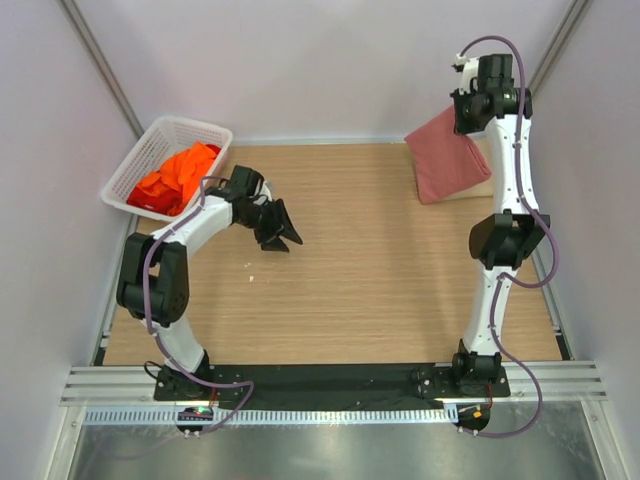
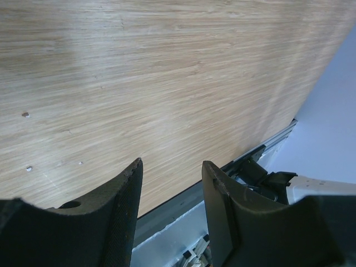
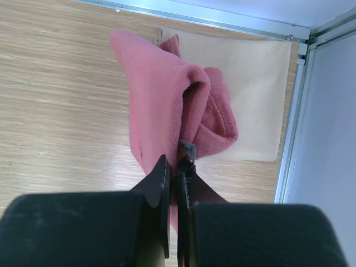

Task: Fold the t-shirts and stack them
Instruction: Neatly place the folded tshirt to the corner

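Basket (image 1: 128, 172) sits far left on the table (image 1: 370, 270), shirts (image 1: 182, 172) in it. Far right, another shirt (image 1: 445, 160) hangs from the right gripper (image 3: 173, 168), over a folded beige one.

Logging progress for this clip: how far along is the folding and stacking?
Done: a beige t-shirt lies folded at the far right, the start of the stack. In hand: the right gripper is shut on the pink t-shirt, hanging folded above the folded beige t-shirt; the left gripper is open and empty. Left: the orange t-shirts lie crumpled in the white basket.
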### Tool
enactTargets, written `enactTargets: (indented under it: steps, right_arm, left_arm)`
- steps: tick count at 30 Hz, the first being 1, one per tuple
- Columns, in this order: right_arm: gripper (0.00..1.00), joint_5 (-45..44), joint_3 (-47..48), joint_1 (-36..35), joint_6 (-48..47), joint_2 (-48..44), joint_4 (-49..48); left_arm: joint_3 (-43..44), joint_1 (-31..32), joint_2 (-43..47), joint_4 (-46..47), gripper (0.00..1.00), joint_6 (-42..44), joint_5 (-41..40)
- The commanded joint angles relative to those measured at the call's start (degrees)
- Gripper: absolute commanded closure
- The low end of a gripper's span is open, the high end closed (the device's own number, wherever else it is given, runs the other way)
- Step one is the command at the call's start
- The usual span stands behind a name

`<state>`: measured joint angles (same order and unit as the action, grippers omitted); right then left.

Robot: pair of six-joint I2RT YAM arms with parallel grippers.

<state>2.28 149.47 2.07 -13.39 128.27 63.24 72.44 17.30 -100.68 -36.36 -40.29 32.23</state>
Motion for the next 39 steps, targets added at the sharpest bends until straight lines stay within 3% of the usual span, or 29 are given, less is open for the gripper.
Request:
enactTargets:
  steps: [1, 14, 39]
  right_arm:
    - [0.98, 0.70, 0.65, 0.57, -0.68, -6.45, -3.56]
    - [0.98, 1.49, 1.26, 1.89, -0.59, -6.63, -4.36]
    - [0.99, 4.22, 4.16, 6.37, -0.59, 4.53, -12.26]
  left_arm:
    - [2.61, 0.45, -0.74, -1.35, 0.52, -0.31, 2.05]
    - [4.98, 0.98, -2.85, -1.52, 0.52, -0.66, 2.75]
    - [8.41, 1.68, -8.91, -3.63, 0.52, -0.93, 3.89]
